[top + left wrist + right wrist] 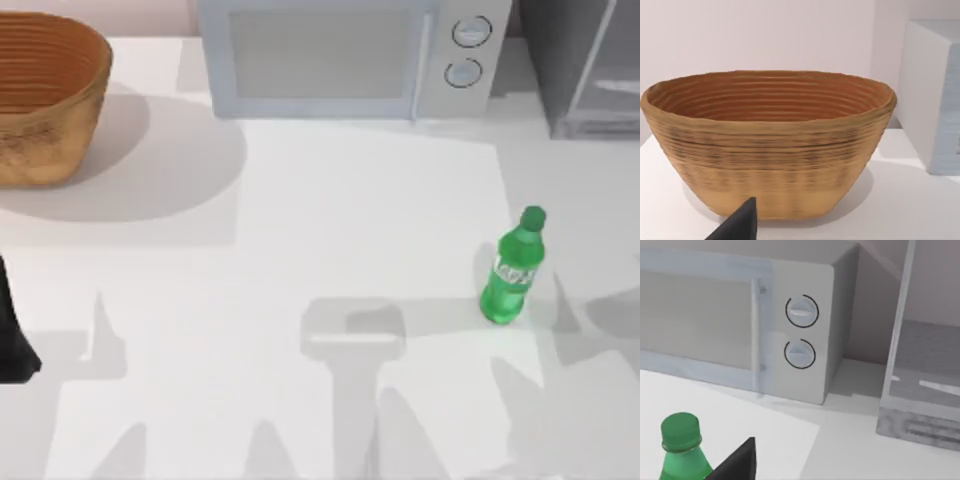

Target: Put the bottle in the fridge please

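1. Bottle (513, 268) is standing upright on the table (330, 220), right side, well apart from the fridge (585, 65) at the back right corner.
2. Microwave (350, 55) is sitting just left of the fridge; basket (45, 95) back left.
3. Left arm (12, 335) is parking at the left edge.
4. Cannot tell either gripper's state.

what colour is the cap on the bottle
Green, like the bottle itself; the cap shows best in the right wrist view.
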